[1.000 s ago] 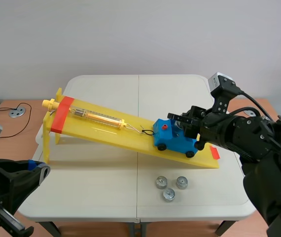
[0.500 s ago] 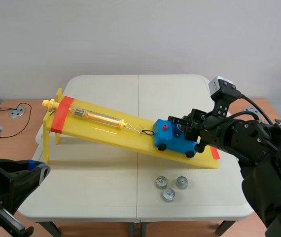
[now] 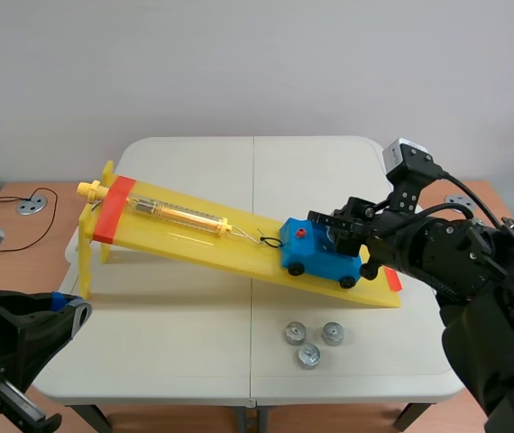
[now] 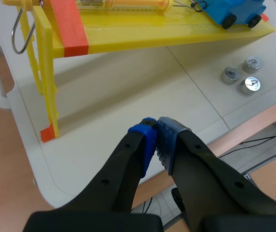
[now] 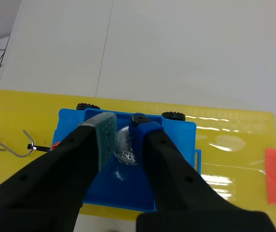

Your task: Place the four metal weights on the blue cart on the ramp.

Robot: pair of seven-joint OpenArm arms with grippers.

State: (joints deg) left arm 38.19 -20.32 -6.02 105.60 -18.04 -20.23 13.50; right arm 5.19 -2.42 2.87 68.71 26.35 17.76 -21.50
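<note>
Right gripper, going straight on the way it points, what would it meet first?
Likely the bed of the cart, straight ahead of the weight that the right gripper has let go; the gap is unclear.

Left hand (image 4: 156, 124) closed; right hand (image 5: 123, 126) opening.

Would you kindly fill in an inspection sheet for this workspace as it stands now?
Surface: white table.
Job's things: blue cart low on the yellow ramp; three metal weights on the table before the ramp; fourth weight in the cart's tray; spring scale lying on the ramp.
Clutter: nothing seen.
Claws: right claw opening at the fourth weight; left claw shut on nothing, near the table's left corner.
Cables: black cable on the left desk.
Surroundings: grey wall; wooden desks either side.
</note>
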